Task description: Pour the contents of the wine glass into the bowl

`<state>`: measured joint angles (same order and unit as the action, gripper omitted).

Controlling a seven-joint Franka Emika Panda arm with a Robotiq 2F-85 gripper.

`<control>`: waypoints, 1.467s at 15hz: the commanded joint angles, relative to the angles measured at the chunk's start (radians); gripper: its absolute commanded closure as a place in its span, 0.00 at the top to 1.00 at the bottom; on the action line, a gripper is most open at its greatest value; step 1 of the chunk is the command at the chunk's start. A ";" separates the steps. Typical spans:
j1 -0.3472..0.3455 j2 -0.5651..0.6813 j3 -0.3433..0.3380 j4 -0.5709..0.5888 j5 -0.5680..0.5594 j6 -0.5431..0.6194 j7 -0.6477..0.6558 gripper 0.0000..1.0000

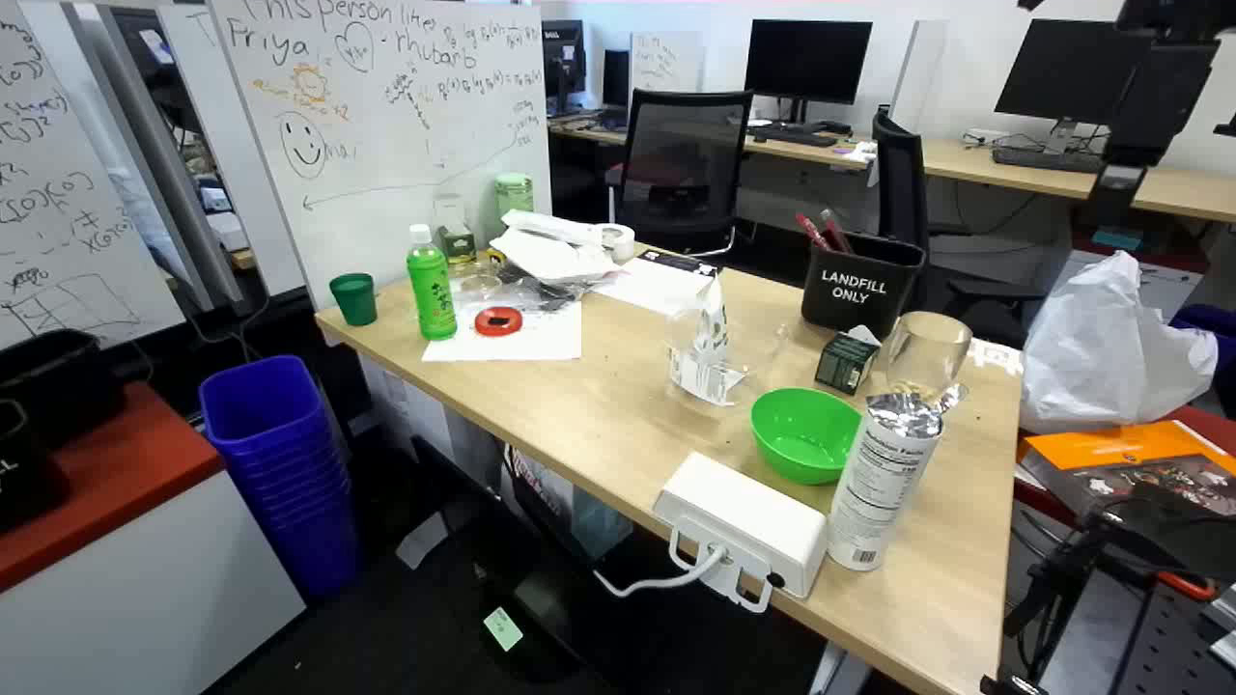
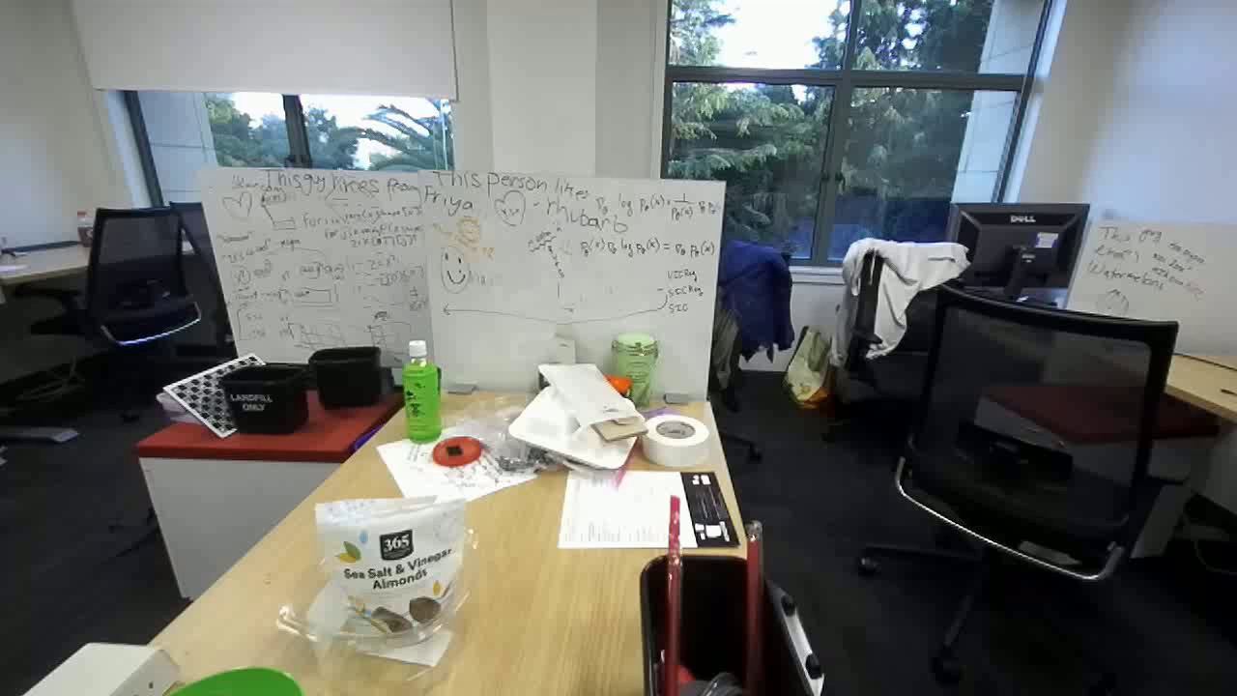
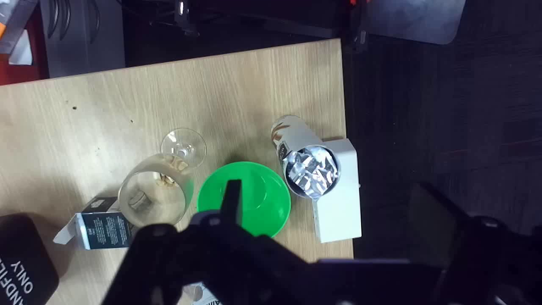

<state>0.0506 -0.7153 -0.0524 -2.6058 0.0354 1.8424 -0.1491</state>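
The black two-fingered gripper (image 3: 328, 190) has its jaws spread wide, with only air between them; in the wrist view one finger (image 3: 231, 203) shows in front of the bright green, round, shallow plastic bowl (image 3: 259, 199), and the other shows against dark floor past the pale wooden table (image 3: 237, 97). The clear, stemmed wine glass (image 3: 152, 195) stands upright just beside the bowl, its foot apart from it on the tabletop, pale beige pieces (image 3: 166, 181) lying low inside. Across the bowl from the glass stands a tall white cylindrical can (image 3: 294, 133) with crumpled silver foil (image 3: 312, 171) at its mouth. A small dark green cardboard box (image 3: 108, 228) sits beyond the glass from the bowl. In an exterior view, a white printed almond pouch (image 2: 391, 575) stands near the bowl.
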 commanded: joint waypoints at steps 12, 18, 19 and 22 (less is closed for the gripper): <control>-0.020 0.024 0.012 0.003 0.019 -0.012 0.062 1.00; -0.068 0.135 0.031 0.001 0.100 0.023 0.338 1.00; -0.081 0.151 0.027 0.001 0.110 0.028 0.373 1.00; -0.096 0.156 0.025 -0.009 0.104 0.017 0.380 1.00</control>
<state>-0.0265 -0.5593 -0.0458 -2.6162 0.1310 1.8626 0.2424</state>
